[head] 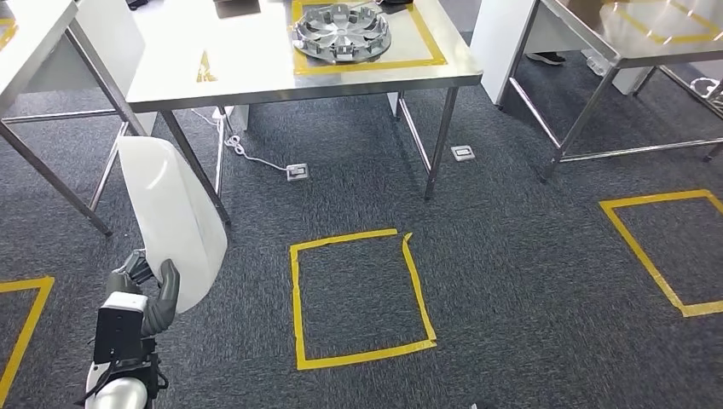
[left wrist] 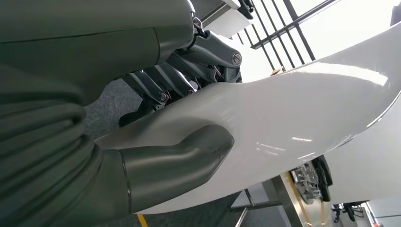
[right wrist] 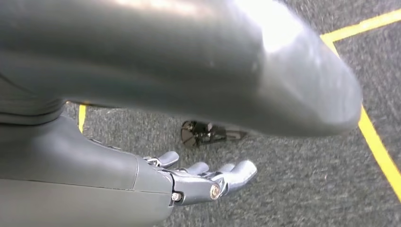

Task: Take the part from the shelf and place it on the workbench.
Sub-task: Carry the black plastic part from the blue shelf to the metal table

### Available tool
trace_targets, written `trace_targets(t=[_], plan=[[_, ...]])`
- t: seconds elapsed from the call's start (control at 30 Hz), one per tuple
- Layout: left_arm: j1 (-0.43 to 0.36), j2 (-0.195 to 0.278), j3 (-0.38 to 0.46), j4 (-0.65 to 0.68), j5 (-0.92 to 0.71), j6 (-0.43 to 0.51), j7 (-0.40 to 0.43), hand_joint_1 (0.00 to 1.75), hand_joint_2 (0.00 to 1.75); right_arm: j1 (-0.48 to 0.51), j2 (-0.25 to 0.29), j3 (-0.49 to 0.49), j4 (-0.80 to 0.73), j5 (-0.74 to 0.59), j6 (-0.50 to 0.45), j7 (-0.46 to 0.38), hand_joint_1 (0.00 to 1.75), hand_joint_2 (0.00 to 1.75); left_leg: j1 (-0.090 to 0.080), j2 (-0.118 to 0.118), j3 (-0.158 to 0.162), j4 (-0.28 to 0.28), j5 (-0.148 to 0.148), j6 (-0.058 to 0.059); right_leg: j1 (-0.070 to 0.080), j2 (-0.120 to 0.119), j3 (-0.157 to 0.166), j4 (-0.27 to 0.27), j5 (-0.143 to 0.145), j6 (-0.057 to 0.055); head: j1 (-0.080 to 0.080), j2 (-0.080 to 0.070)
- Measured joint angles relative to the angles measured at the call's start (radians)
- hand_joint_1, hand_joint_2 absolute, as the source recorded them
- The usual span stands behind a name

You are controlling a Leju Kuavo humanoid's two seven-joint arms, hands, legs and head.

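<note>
My left hand grips a glossy white curved panel at its lower edge, low at the left of the head view. Up close in the left wrist view the thumb presses one face of the white part and the dark fingers clamp the other. The steel workbench stands ahead with a yellow-taped zone holding a round grey metal wheel-like piece. My right hand hangs over the carpet, fingers stretched out with nothing in them.
A yellow tape square marks the grey carpet in front of me, another at the right. Further steel tables stand at the left and right. Cables and floor sockets lie under the workbench.
</note>
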Motion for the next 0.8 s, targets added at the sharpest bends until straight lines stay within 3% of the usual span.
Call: trace_targets(t=[0.07,0.1,0.2,0.27,0.3,0.33,0.4,0.43,0.47,0.57,0.63,0.73,0.77,0.8], plan=[[0.001,-0.001,0.000,-0.007,-0.005,-0.001,0.006,1.75,1.75,0.001,0.001,-0.002,0.000,-0.003,-0.001,0.001,0.00,0.00,0.000,0.004,0.006,0.029,0.000,-0.011,-0.006,-0.001,0.027,-0.011,0.002,-0.009,-0.001,0.000],[0.000,-0.001,0.000,-0.010,-0.007,-0.002,0.007,1.75,1.75,0.001,0.001,-0.003,0.000,-0.003,-0.001,0.001,0.00,0.00,0.000,0.006,-0.009,0.063,-0.008,-0.016,-0.008,-0.002,0.041,-0.013,-0.002,-0.014,-0.004,0.000],[0.002,-0.001,0.000,-0.013,-0.009,-0.002,0.010,1.75,1.75,-0.001,0.001,-0.004,0.000,-0.001,-0.001,0.002,0.00,0.00,0.004,0.012,-0.121,0.226,-0.078,-0.027,-0.011,-0.003,0.069,-0.015,-0.023,-0.020,-0.009,0.000],[0.007,-0.001,0.000,-0.013,-0.010,-0.002,0.012,1.75,1.75,0.000,0.001,-0.004,0.000,0.001,-0.001,0.002,0.00,0.00,0.006,0.014,-0.178,0.263,-0.116,-0.032,-0.012,-0.002,0.091,-0.015,-0.043,-0.019,-0.009,0.000],[0.008,-0.001,0.000,-0.013,-0.010,-0.002,0.012,1.75,1.75,0.001,0.002,-0.004,0.000,0.002,-0.001,0.002,0.00,0.00,0.007,0.015,-0.185,0.235,-0.103,-0.033,-0.013,-0.002,0.104,-0.015,-0.053,-0.017,-0.009,0.000],[0.009,-0.001,0.000,-0.013,-0.010,-0.002,0.012,1.75,1.75,0.002,0.002,-0.004,0.000,0.003,-0.001,0.002,0.00,0.00,0.007,0.016,-0.179,0.183,-0.065,-0.034,-0.014,-0.002,0.117,-0.015,-0.063,-0.015,-0.009,0.000],[0.009,-0.001,0.000,-0.013,-0.010,-0.002,0.012,1.75,1.75,0.002,0.003,-0.004,0.000,0.003,-0.001,0.002,0.00,0.00,0.007,0.022,-0.159,0.067,0.049,-0.028,-0.014,0.000,0.139,-0.013,-0.085,-0.006,-0.011,0.000],[0.010,-0.001,0.000,-0.013,-0.011,-0.003,0.014,1.75,1.75,0.001,0.003,-0.004,0.000,0.003,-0.001,0.002,0.00,0.00,0.005,0.024,-0.150,0.033,0.084,-0.022,-0.013,0.001,0.145,-0.013,-0.095,0.000,-0.011,0.000],[0.011,-0.001,0.000,-0.014,-0.012,-0.003,0.015,1.75,1.75,0.000,0.003,-0.004,0.000,0.003,-0.001,0.002,0.00,0.00,0.004,0.026,-0.147,0.015,0.104,-0.014,-0.012,0.001,0.151,-0.010,-0.100,0.008,-0.012,0.000],[0.010,-0.004,0.000,-0.019,-0.018,-0.005,0.019,1.75,1.75,-0.002,0.003,-0.005,0.000,0.002,0.000,0.001,0.00,0.00,0.006,0.021,-0.127,0.010,0.097,0.009,-0.012,0.000,0.159,0.016,-0.104,0.025,-0.010,0.000],[0.008,-0.007,0.000,-0.022,-0.023,-0.007,0.020,1.75,1.75,-0.004,0.002,-0.005,0.000,-0.002,-0.003,0.002,0.00,0.00,0.008,0.019,-0.107,0.009,0.091,0.018,-0.014,-0.003,0.116,0.091,-0.121,0.035,-0.007,0.000],[0.009,-0.012,0.000,-0.024,-0.029,-0.010,0.022,1.75,1.75,-0.005,0.003,-0.007,0.000,-0.011,-0.008,0.005,0.00,0.00,0.008,0.018,-0.091,0.008,0.072,0.023,-0.019,-0.005,-0.011,0.256,-0.184,0.048,-0.002,0.000],[0.010,-0.012,0.000,-0.024,-0.030,-0.010,0.023,1.75,1.75,-0.003,0.003,-0.008,0.000,-0.013,-0.009,0.005,0.00,0.00,0.008,0.018,-0.083,0.008,0.064,0.022,-0.020,-0.005,-0.040,0.274,-0.194,0.049,-0.002,0.000],[0.011,-0.013,0.000,-0.024,-0.031,-0.010,0.023,1.75,1.75,-0.002,0.003,-0.010,0.000,-0.015,-0.009,0.005,0.00,0.00,0.008,0.018,-0.073,0.008,0.055,0.021,-0.021,-0.006,-0.052,0.259,-0.184,0.047,-0.001,0.000]])
